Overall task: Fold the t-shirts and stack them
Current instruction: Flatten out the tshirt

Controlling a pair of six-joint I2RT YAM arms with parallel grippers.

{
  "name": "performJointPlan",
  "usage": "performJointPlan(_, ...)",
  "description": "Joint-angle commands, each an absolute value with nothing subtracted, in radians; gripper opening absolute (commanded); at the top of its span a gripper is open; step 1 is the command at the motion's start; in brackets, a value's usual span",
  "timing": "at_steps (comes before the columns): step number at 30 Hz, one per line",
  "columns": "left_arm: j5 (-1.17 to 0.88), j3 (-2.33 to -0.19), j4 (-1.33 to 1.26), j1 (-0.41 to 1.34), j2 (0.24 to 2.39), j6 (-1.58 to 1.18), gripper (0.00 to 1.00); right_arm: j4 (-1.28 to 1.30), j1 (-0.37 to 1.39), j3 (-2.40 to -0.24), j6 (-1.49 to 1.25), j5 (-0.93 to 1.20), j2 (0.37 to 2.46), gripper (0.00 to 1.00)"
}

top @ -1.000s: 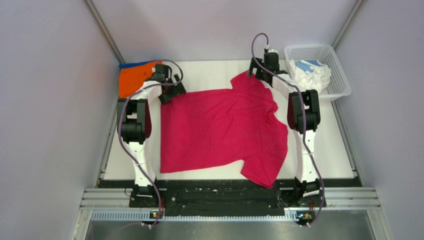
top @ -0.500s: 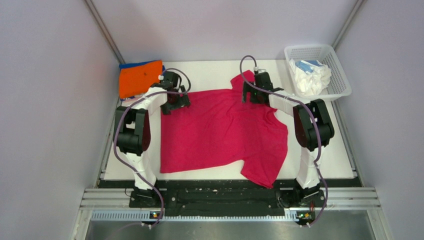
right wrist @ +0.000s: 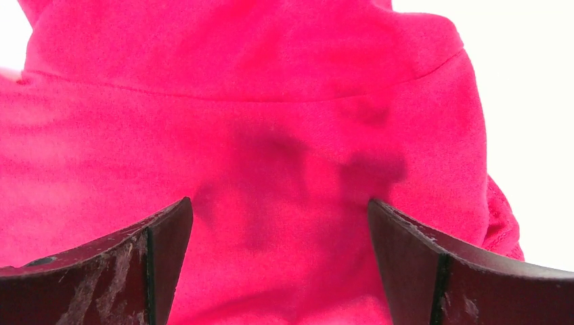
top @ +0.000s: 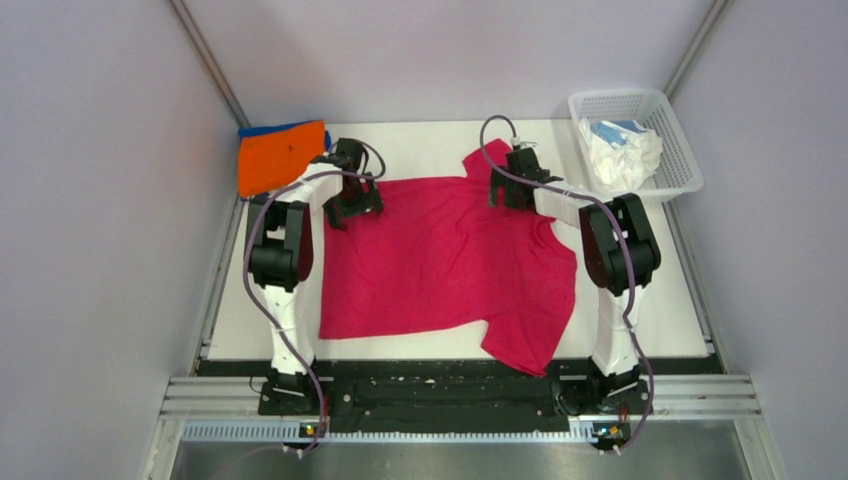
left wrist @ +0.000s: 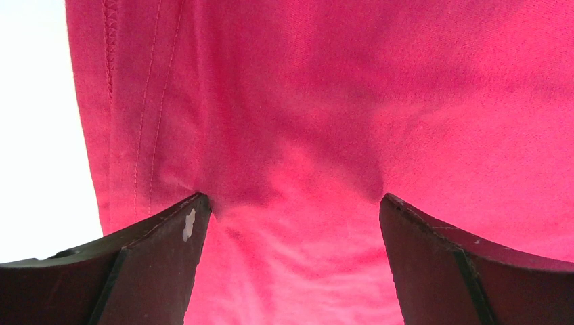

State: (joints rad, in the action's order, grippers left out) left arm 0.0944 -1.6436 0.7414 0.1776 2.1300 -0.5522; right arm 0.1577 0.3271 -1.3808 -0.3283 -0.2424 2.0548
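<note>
A crimson-pink t-shirt (top: 445, 265) lies spread on the white table, one sleeve at the near right edge. My left gripper (top: 352, 205) is open over its far left corner; in the left wrist view the fingers (left wrist: 162, 257) press on the cloth (left wrist: 304, 122) beside the hem. My right gripper (top: 507, 190) is open over the far right part near the far sleeve; its wrist view shows the fingertips (right wrist: 406, 264) wide apart on the cloth (right wrist: 271, 101). A folded orange shirt (top: 280, 155) lies on a blue one (top: 262, 129) at the far left.
A white mesh basket (top: 640, 140) at the far right holds crumpled white and pale blue shirts (top: 622, 148). Bare table (top: 420, 145) shows beyond the pink shirt. Grey walls close in both sides.
Both grippers have moved nearer over the shirt's far part. The left came a little nearer; the right came nearer and left. The shirt has barely shifted.
</note>
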Motion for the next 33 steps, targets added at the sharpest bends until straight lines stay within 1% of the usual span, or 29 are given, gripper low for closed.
performJointPlan(1,0.031,-1.770,0.751,0.172,2.269,-0.577,0.99,0.215,0.257,-1.430,-0.374,-0.245,2.125,0.99)
performJointPlan(6,0.011,-1.960,0.769,0.170,2.391,-0.584,0.99,0.229,0.217,-1.533,-0.359,-0.214,2.210,0.99)
performJointPlan(9,0.053,-2.068,0.792,0.164,2.449,-0.568,0.99,0.254,0.199,-1.630,-0.359,-0.189,2.271,0.99)
performJointPlan(13,0.061,-2.138,0.780,0.148,2.463,-0.556,0.99,0.262,0.192,-1.738,-0.394,-0.189,2.325,0.99)
performJointPlan(17,0.038,-2.143,0.762,0.144,2.423,-0.539,0.99,0.259,0.193,-1.752,-0.430,-0.131,2.291,0.99)
performJointPlan(20,0.006,-2.132,0.753,0.146,2.350,-0.528,0.99,0.248,0.197,-1.696,-0.401,-0.135,2.174,0.99)
performJointPlan(23,0.012,-2.073,0.729,0.156,2.224,-0.521,0.99,0.204,0.208,-1.607,-0.362,-0.191,2.008,0.99)
performJointPlan(26,0.030,-1.942,0.719,0.161,2.051,-0.519,0.99,0.141,0.211,-1.490,-0.353,-0.205,1.827,0.99)
performJointPlan(28,0.055,-1.805,0.708,0.161,1.926,-0.542,0.99,0.045,0.210,-1.371,-0.372,-0.181,1.723,0.99)
performJointPlan(31,0.118,-1.544,0.682,0.162,1.743,-0.588,0.99,-0.126,0.198,-1.165,-0.501,-0.134,1.614,0.99)
performJointPlan(33,0.172,-1.397,0.696,0.162,1.627,-0.620,0.99,-0.164,0.179,-1.085,-0.557,-0.080,1.563,0.99)
